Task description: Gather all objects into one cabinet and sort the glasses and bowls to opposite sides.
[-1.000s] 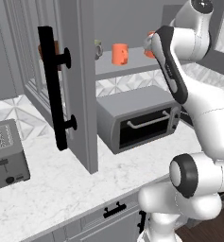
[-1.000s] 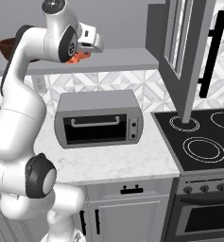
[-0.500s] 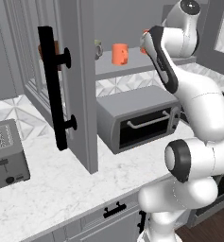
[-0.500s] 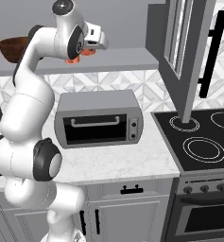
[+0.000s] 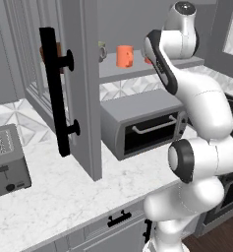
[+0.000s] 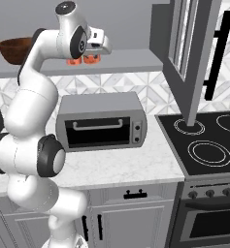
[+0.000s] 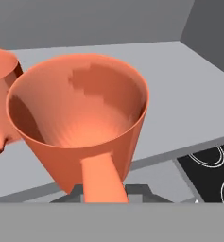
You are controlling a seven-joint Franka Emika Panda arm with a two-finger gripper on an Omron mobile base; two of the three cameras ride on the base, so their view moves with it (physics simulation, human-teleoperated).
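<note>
We find an orange mug (image 7: 82,130) directly ahead of the gripper (image 6: 85,59), mouth turned toward the hand camera and its handle (image 7: 103,178) running back toward the fingers; the jaws read as closed, and on the hand view we judge them shut on that handle. The mug sits at shelf level over the cabinet shelf (image 6: 131,60), with a second orange mug (image 7: 0,101) just beside it, with a gap between them. In the right base view both orange shapes show beneath the hand, close together. Further along the same shelf the left base view shows that same second orange mug (image 5: 124,55) and a pale grey mug (image 5: 102,50), while the wooden bowl (image 6: 15,49) stands well apart at the far end. The open cabinet door (image 5: 81,83) hangs on that side. We judge the coming release turns on this: the held mug's free side faces away from the bowl, so setting down here keeps the glasses opposite it
</note>
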